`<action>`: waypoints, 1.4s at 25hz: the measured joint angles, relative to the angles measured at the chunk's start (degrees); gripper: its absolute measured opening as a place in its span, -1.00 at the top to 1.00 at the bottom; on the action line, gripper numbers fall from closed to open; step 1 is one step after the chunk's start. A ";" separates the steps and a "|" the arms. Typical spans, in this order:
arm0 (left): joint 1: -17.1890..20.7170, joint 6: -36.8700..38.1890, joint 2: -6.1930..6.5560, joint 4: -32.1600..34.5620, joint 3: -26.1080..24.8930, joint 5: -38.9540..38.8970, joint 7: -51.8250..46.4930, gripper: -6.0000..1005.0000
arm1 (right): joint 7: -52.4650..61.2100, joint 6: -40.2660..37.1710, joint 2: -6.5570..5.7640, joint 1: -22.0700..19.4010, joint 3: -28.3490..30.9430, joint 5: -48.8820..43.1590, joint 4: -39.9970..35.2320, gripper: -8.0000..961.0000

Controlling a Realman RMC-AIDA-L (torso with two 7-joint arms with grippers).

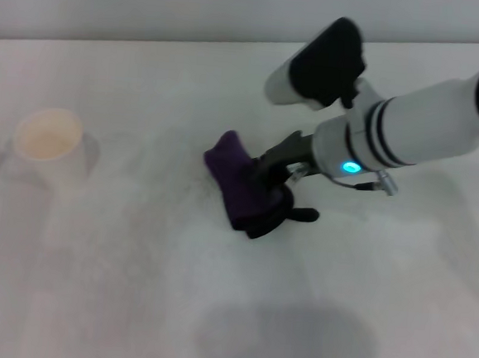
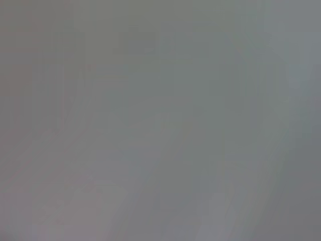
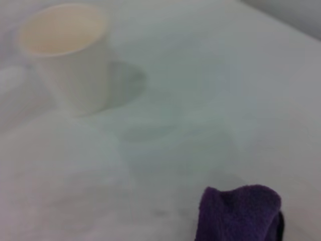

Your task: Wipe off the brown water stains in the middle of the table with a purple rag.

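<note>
The purple rag [image 1: 233, 181] lies bunched on the white table [image 1: 114, 293] near its middle, with its black edge and short black tail at the near side. My right gripper [image 1: 274, 184] comes in from the right and is shut on the rag, pressing it onto the table. The rag's tip also shows in the right wrist view [image 3: 239, 213]. No brown water stain shows in any view; it may be hidden under the rag. My left gripper is out of view, and the left wrist view shows only a blank grey surface.
A white paper cup [image 1: 50, 144] stands upright at the far left of the table, well away from the rag. It also shows in the right wrist view [image 3: 67, 55]. The table's far edge runs along the top of the head view.
</note>
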 joint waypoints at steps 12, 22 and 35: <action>-0.35 0.39 0.06 -0.17 0.00 -2.78 4.34 -0.77 | -0.58 9.61 -0.44 -4.32 20.40 -0.27 1.75 0.82; -0.13 0.62 0.05 -0.27 0.00 -4.30 5.31 -0.77 | -14.82 17.97 -0.03 -5.75 32.36 0.35 3.37 0.81; 0.27 1.87 0.05 -0.26 0.00 -4.61 5.36 -0.77 | -30.75 12.22 -0.06 -9.29 32.42 19.51 1.89 0.00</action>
